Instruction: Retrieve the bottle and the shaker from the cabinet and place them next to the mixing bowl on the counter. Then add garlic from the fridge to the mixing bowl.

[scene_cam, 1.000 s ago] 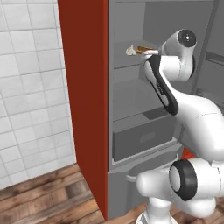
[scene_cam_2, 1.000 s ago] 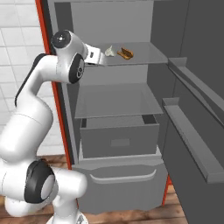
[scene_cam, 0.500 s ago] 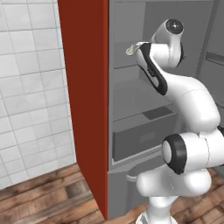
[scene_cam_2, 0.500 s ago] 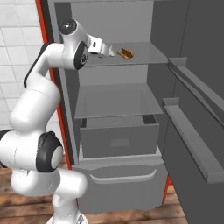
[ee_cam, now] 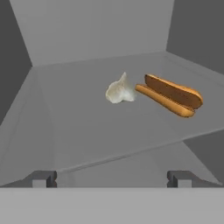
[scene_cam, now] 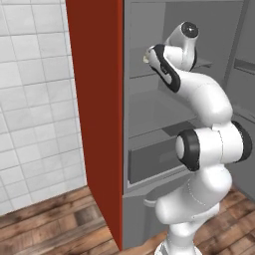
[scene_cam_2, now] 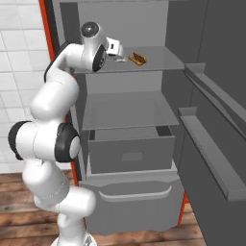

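A hot dog in a bun (ee_cam: 170, 95) lies flat; the fridge's grey back wall behind.

From the left base view the arm (scene_cam: 199, 109) is blocking most of the fridge (scene_cam: 149, 114) shelves, so the garlic (ee_cam: 119, 90) is hiding behind it there. In the right base view the garlic is sitting mostly behind the gripper (scene_cam_2: 119, 53), too small to make out. The fridge door (scene_cam_2: 211, 120) is getting cut off at the right edge.

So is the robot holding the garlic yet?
No, nothing is held. Its open gripper is short of the garlic lying on the fridge shelf.
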You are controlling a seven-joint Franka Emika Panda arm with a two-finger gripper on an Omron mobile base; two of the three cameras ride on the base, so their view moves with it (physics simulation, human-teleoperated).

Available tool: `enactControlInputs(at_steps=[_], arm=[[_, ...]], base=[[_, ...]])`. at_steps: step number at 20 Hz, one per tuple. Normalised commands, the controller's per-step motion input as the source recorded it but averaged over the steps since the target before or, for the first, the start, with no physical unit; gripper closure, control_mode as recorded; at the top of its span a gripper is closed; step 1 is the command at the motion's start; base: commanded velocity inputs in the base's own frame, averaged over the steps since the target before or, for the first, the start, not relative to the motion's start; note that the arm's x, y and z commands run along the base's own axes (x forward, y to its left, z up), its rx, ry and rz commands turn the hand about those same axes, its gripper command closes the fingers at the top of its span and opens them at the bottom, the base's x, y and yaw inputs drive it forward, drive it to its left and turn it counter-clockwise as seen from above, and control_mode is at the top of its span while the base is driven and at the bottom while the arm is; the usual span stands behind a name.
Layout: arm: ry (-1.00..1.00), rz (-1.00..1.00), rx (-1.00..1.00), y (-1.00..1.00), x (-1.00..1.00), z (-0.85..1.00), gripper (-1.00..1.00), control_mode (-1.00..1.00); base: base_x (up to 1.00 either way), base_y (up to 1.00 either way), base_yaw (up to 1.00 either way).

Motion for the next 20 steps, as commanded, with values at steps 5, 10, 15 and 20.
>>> enactControlInputs(at_steps=[5, 10, 15, 20], arm=[[0.09, 0.02, -0.06, -0.01, 0.68, 0.00, -1.00, -1.00], [0.04, 0.00, -0.05, -0.01, 0.81, -0.01, -1.00, -1.00], [0.00, 0.00, 0.00, 0.00, 0.66, -0.16, -1.00, -1.00], [0.03, 0.00, 0.00, -0.10, 0.57, -0.05, -1.00, -1.00]], base=[[0.00, 0.00, 0.00], [0.00, 0.00, 0.00], [0.00, 0.00, 0.00], [0.00, 0.00, 0.00]])
